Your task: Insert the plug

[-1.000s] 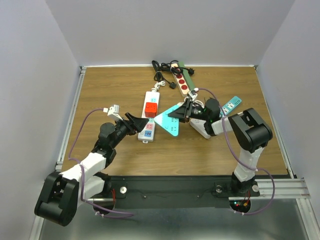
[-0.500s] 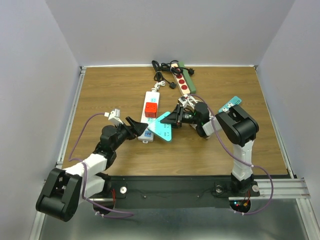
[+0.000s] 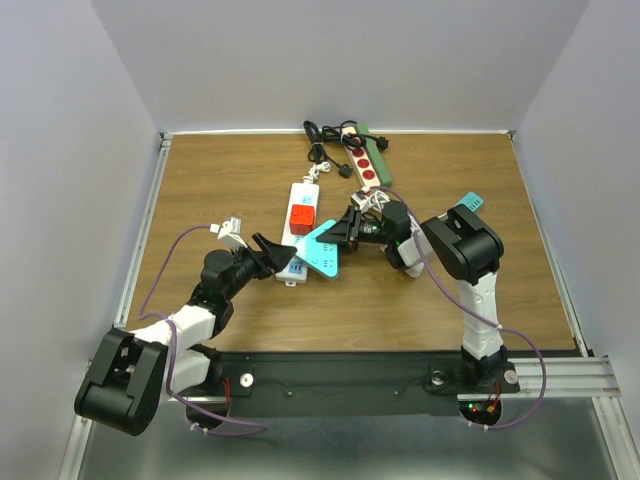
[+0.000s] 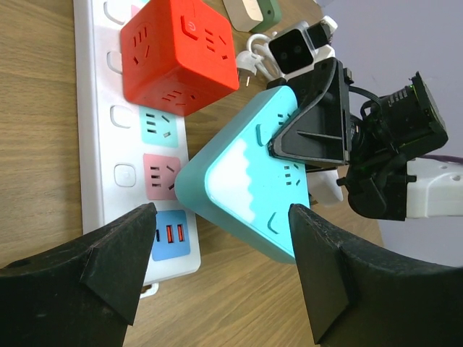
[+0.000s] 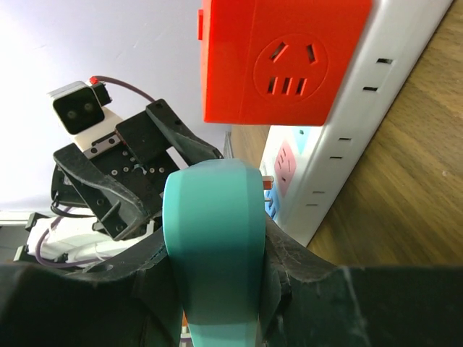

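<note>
A teal triangular plug (image 3: 322,251) is held in my right gripper (image 3: 345,232), which is shut on its edges. It shows in the left wrist view (image 4: 253,195) with one corner over the pink socket of the white power strip (image 3: 303,192), and in the right wrist view (image 5: 213,238). I cannot tell whether it touches the strip (image 4: 94,144). A red cube adapter (image 3: 302,217) sits plugged into the strip. My left gripper (image 3: 275,255) is open and empty at the strip's near end, its fingers (image 4: 123,246) on either side of the plug's corner.
A beige and green strip with red sockets (image 3: 366,162) and black cables (image 3: 325,140) lie at the back. Another white and teal strip (image 3: 462,210) lies under the right arm. A white plug (image 4: 249,61) lies beyond the red cube.
My right gripper has carried the teal plug leftward, down toward the near end of the white strip. My left gripper has shifted slightly, still open.
</note>
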You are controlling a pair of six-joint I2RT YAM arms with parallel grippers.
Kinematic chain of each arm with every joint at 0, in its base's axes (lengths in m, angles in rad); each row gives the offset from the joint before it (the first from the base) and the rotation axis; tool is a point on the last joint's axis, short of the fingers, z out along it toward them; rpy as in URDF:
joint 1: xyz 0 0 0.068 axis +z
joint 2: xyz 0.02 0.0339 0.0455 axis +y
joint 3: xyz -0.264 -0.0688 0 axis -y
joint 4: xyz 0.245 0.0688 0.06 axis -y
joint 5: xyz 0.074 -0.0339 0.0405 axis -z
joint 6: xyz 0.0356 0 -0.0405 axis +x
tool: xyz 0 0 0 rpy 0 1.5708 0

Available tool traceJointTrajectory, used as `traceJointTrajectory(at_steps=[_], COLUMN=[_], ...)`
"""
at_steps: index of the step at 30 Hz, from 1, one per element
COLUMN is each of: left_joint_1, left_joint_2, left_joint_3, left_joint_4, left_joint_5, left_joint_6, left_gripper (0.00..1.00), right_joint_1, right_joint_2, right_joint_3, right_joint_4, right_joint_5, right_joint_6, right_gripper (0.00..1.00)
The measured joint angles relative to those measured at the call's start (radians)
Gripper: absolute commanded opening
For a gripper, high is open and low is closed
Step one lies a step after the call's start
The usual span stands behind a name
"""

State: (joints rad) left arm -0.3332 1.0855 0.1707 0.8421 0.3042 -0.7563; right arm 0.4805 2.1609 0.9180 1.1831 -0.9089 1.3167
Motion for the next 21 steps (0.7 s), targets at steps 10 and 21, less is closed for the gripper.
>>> traceJointTrajectory(at_steps=[10, 21], left_joint_1=[0.002, 0.004], left_joint_2=[0.015, 0.032], left_joint_3=[0.000, 0.000], left_joint_4=[0.006, 0.009], left_joint_5=[0.003, 0.003], left_joint_6=[0.000, 0.000], left_gripper=[0.84, 0.85], right_joint_1=[0.000, 0.000], right_joint_2=[0.039, 0.073], right_joint_3=[0.020, 0.049], right_joint_4=[0.024, 0.059], right_joint_5=[0.004, 0.016], right_joint_6=[-0.003, -0.002], right_gripper=[0.00, 0.01])
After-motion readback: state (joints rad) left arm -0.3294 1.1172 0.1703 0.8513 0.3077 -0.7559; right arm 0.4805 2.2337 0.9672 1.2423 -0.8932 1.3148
